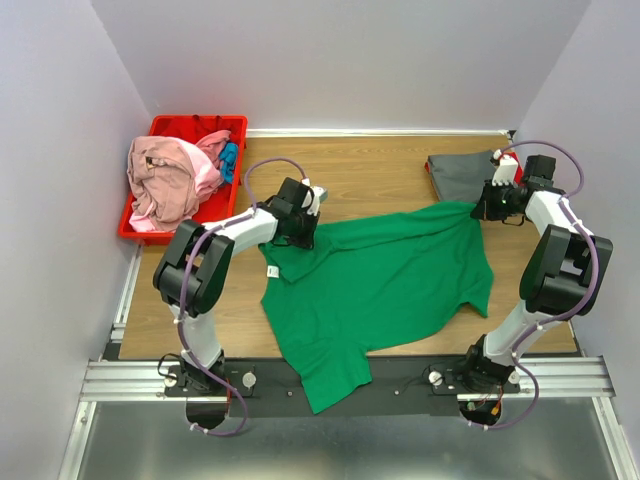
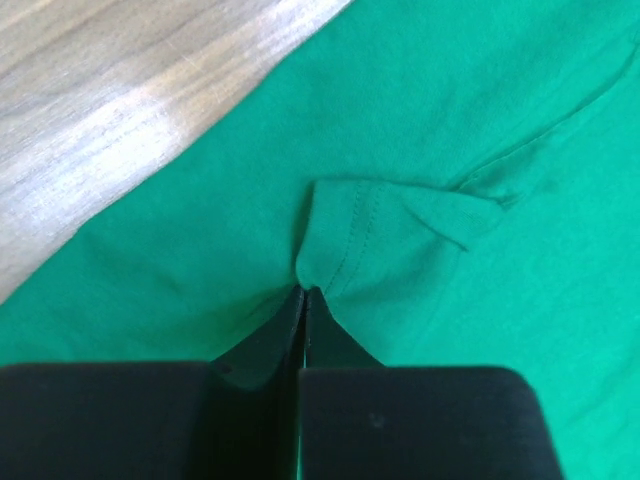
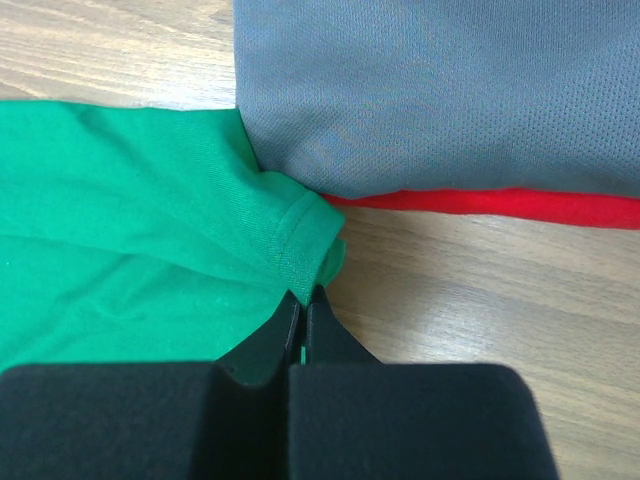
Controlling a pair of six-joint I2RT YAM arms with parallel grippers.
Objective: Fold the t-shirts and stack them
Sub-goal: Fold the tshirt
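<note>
The green t-shirt lies spread on the bench between both hands. The left hand is clenched on a hemmed fold at its far-left edge. The right hand is clenched on a hemmed corner at its far-right end, just beside the folded grey t-shirt. The shirt's far edge runs left to right, and one end trails toward the near bench edge.

- The black two-finger left gripper is reaching in from 6 o'clock, its jaws pressing together on a bright green soft cloth t-shirt.
- A stitched hem fold is bunching up just past the fingertips, creasing toward 2 o'clock.
- A pale wood-grain tabletop is showing at 10 o'clock.
</note>
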